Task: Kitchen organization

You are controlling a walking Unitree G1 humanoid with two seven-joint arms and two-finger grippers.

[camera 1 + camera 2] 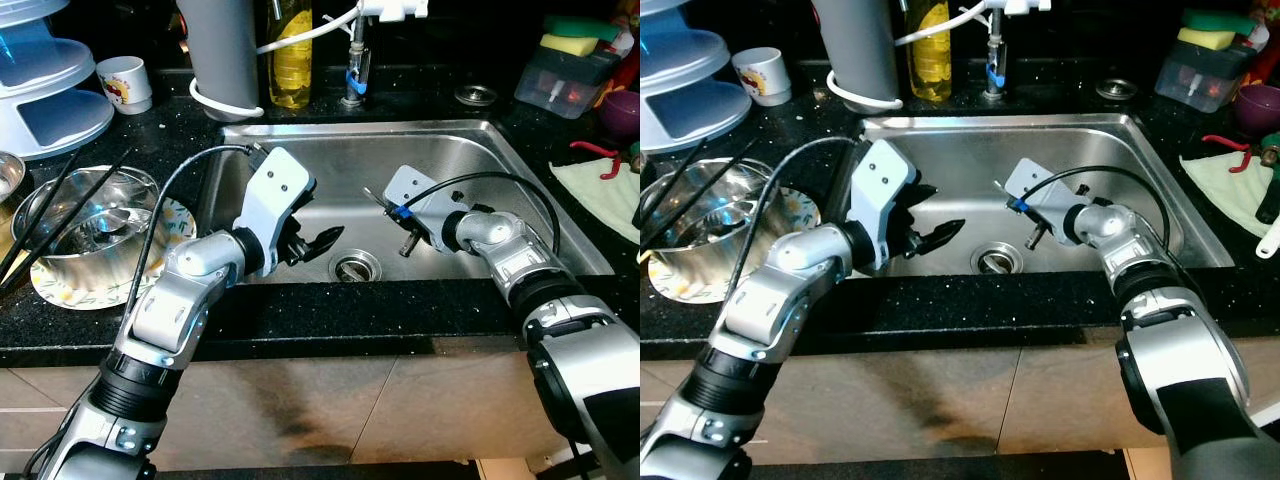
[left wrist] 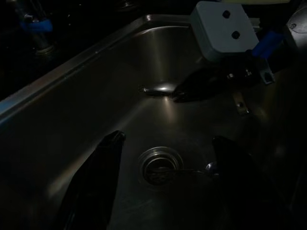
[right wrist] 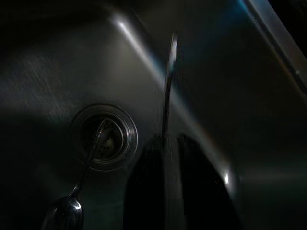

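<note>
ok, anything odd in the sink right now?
Yes: a spoon lies with its handle across the drain in the sink. The right claw is shut on another thin utensil; the left claw hovers open above the drain.

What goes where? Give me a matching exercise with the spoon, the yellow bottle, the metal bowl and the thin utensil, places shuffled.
1 spoon
2 yellow bottle
3 metal bowl
4 thin utensil

A on the patterned plate, left of the sink
B in the right gripper
C across the drain
D on the counter behind the sink

Pairs: 1-C, 2-D, 3-A, 4-B
</note>
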